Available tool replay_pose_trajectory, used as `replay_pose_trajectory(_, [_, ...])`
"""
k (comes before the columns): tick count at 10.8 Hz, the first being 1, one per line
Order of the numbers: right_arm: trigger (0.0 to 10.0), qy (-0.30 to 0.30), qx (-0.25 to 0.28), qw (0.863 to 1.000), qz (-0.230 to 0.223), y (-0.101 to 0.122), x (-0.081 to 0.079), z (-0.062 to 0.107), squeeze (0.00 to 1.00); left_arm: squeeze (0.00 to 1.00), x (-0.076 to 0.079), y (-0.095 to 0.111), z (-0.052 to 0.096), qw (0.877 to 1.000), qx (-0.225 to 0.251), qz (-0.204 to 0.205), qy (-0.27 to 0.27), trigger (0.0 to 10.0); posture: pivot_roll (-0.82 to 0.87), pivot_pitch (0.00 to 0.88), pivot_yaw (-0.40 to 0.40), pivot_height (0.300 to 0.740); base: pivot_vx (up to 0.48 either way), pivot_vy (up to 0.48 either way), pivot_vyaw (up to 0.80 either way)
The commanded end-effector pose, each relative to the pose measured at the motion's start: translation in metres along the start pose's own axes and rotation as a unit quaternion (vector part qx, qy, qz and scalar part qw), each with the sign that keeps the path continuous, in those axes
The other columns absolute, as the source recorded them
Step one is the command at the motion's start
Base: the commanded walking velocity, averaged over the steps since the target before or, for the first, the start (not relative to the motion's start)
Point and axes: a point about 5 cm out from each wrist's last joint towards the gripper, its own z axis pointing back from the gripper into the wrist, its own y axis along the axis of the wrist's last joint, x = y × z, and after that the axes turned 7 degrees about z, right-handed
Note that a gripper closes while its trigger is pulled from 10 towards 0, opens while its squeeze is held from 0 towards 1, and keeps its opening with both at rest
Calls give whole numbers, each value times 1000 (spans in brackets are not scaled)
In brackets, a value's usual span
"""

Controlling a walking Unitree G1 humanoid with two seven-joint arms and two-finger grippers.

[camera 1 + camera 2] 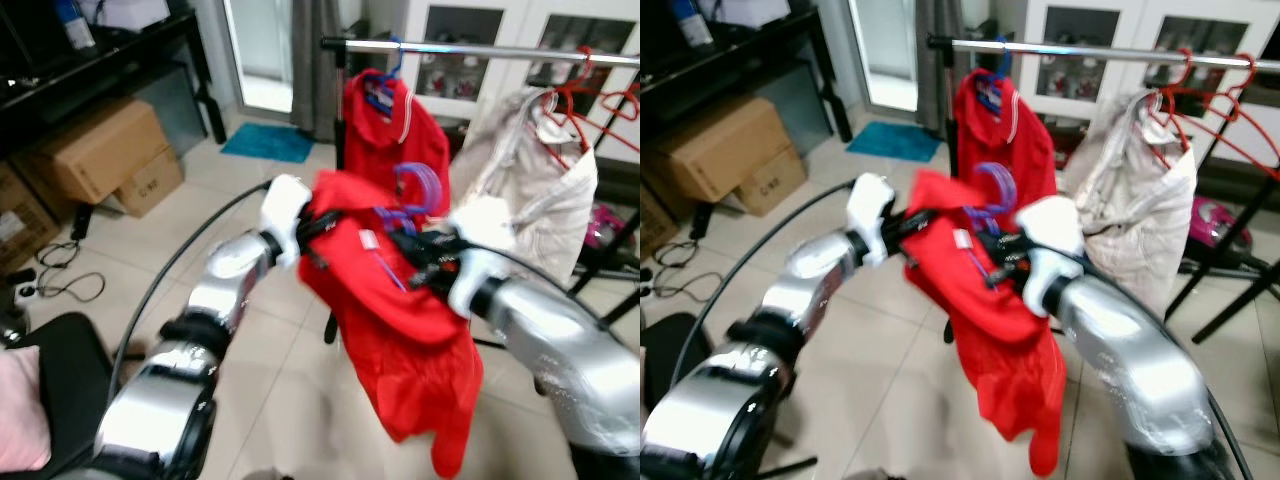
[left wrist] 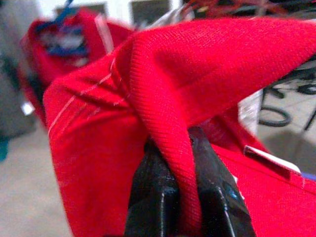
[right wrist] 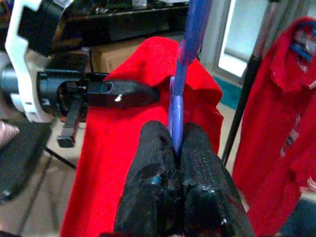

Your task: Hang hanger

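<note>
Right wrist view: right gripper [image 3: 177, 148] pinches the purple hanger [image 3: 183, 94]; left gripper [image 2: 181, 148] apparently pinches the red shirt [image 1: 400, 330].

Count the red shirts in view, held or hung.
2. One red shirt is held between the left gripper and right gripper on a purple hanger; another hangs on the rail. Others may be hidden.

Pale tiled floor [image 1: 280, 330], cardboard boxes [image 1: 105, 155], white cabinets [image 1: 500, 30]
</note>
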Motion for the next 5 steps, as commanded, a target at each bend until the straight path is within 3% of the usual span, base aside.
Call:
replay_pose_trajectory(1, [10000, 21, 12, 998, 52, 0, -5, -10, 0, 0, -11, -3, 9, 999, -7, 6, 36, 0, -118, 0, 48, 740, 0, 0, 0])
replay_pose_trajectory(3, [10000, 83, -24, 983, 161, -14, -16, -21, 0, 0, -16, -14, 26, 998, -30, 4, 58, 0, -102, 0, 27, 740, 0, 0, 0])
replay_pose_trajectory(5, [10000, 100, -28, 979, 173, -21, -18, -28, 0, 0, -9, -17, 34, 999, -48, 1, 25, 0, -86, 0, 13, 740, 0, 0, 0])
